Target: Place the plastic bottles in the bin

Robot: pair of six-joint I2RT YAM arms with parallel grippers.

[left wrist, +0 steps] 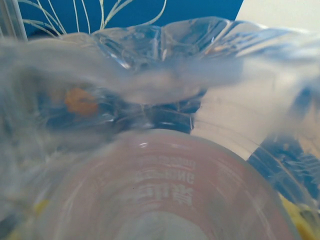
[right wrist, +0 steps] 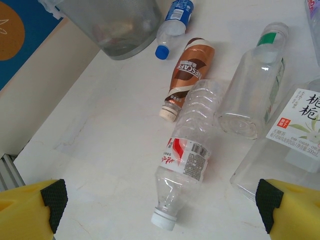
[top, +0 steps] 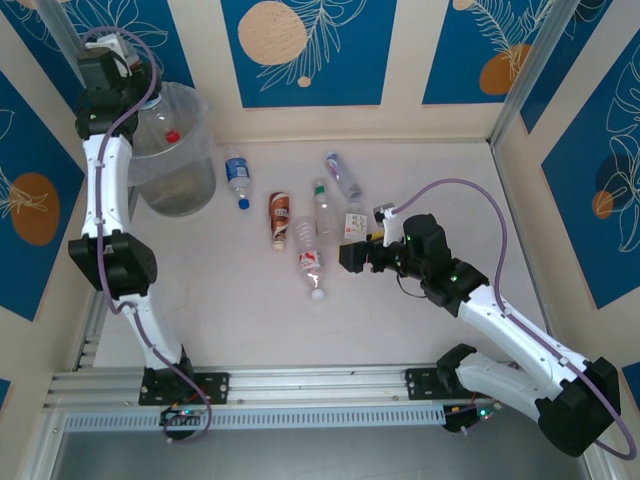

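Observation:
My left gripper (top: 135,100) hangs over the bin (top: 192,185) at the far left, shut on a clear bottle (top: 160,128) with a red cap; its fingers are hidden. In the left wrist view that red-labelled bottle (left wrist: 165,190) looms close above the bin's crinkly liner (left wrist: 165,35). My right gripper (top: 350,255) is open, its yellow fingers (right wrist: 30,210) spread wide above a white-capped bottle (right wrist: 186,152) with a red and white label, not touching it. Around it lie a brown bottle (right wrist: 188,74), a blue-labelled one (right wrist: 175,20), a green-labelled one (right wrist: 255,85) and a white-labelled one (right wrist: 296,131).
A purple-labelled bottle (top: 343,175) lies farthest back on the pale table. Patterned walls enclose the table at the back and both sides. Bare tabletop stretches in front of the bottles toward the rail (top: 300,385) at the near edge.

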